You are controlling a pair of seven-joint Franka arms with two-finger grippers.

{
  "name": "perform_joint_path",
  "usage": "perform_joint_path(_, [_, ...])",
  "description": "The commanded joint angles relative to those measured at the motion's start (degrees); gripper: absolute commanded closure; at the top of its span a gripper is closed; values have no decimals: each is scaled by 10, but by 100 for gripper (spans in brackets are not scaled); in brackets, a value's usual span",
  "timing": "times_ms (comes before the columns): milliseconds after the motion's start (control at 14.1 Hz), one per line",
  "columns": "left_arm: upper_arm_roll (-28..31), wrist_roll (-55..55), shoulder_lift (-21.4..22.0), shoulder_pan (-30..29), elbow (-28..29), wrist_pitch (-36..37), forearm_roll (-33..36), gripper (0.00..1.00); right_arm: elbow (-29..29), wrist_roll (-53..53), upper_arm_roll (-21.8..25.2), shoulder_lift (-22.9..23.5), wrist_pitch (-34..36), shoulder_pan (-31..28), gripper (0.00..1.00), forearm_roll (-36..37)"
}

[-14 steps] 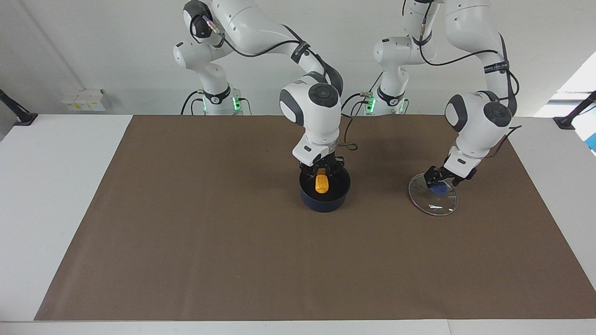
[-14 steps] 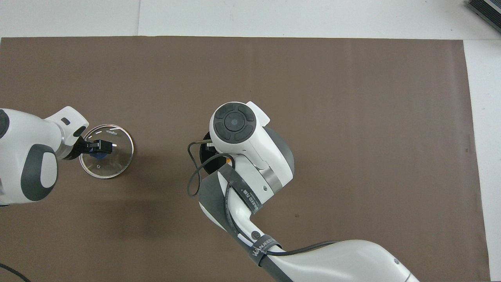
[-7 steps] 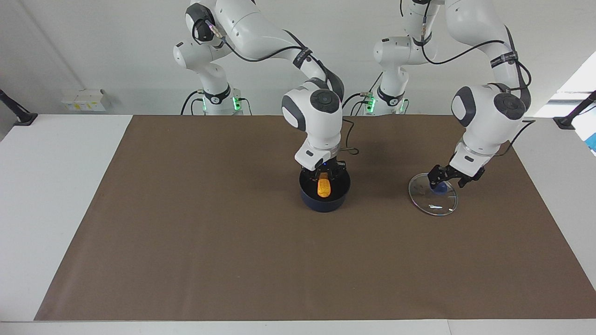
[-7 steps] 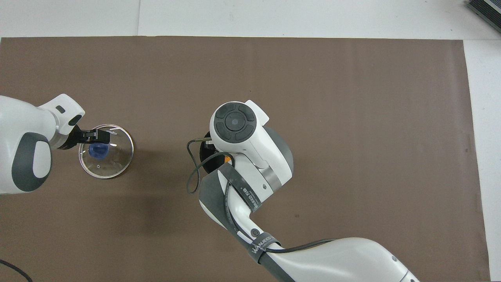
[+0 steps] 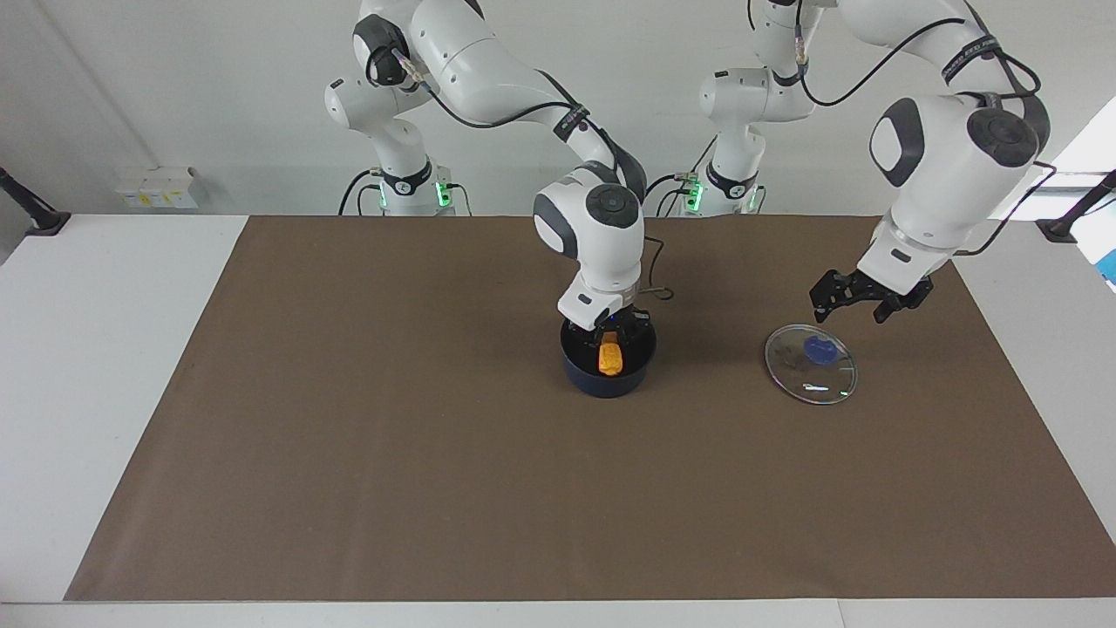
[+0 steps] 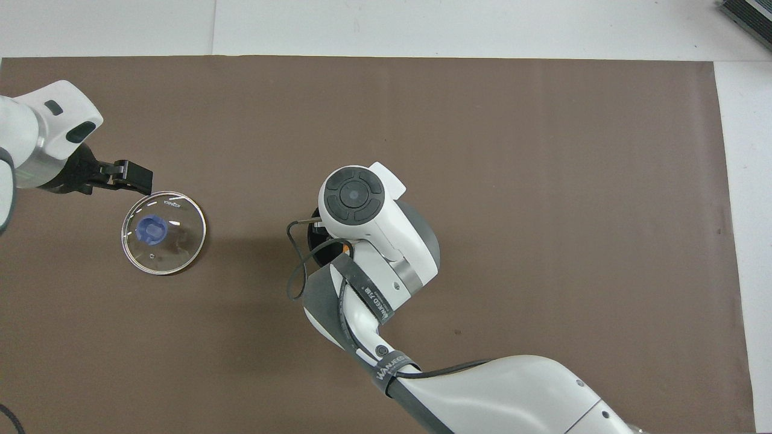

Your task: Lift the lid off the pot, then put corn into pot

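Strap on right arm reads "WANJEER"-ish lettering, not fully legible; small print on the glass lid [image 6: 163, 232] too tiny to read. Counter [image 5: 105, 366] white, covered by a brown mat [image 5: 418, 471]; white wall, green lights at both arm bases.

Saucepan [image 5: 608, 359] mid-mat, uncovered. Corn cob [image 5: 610, 356] inside it, right end effector [image 5: 610, 336] down in the saucepan right at the cob; can't tell whether it grips.

Glass lid flat on the mat toward the left arm's end, blue knob up. Left end effector [image 5: 859, 305] up in the air just off the lid's edge, fingers spread, holding nothing.
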State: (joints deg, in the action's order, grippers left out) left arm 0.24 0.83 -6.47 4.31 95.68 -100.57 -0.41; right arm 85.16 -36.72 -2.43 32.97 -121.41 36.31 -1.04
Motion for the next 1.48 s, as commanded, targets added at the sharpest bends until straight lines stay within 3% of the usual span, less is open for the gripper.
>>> perform_joint_path(0, [4,13,-6,1,-65,81,2,0,8,-5,0,2,-15,0,86,-4])
perform_joint_path(71, [4,13,-6,0,-84,111,3,0,16,-5,-1,2,-16,0,69,-4])
perform_joint_path(212, [6,13,-6,-2,-112,161,7,0,18,-5,0,1,-13,0,26,-4])
perform_joint_path(424, [6,40,30,-1,-118,178,7,0,18,-8,1,-4,0,2,0,2])
perform_joint_path(566, [5,47,42,-4,-96,166,5,0,18,-10,7,-20,6,-1,0,3])
perform_joint_path(848, [12,45,42,-4,-111,169,3,0,18,-9,10,-61,25,-33,0,21])
perform_joint_path(1414, [13,40,51,-5,-107,169,1,0,17,74,8,-210,171,-168,0,24])
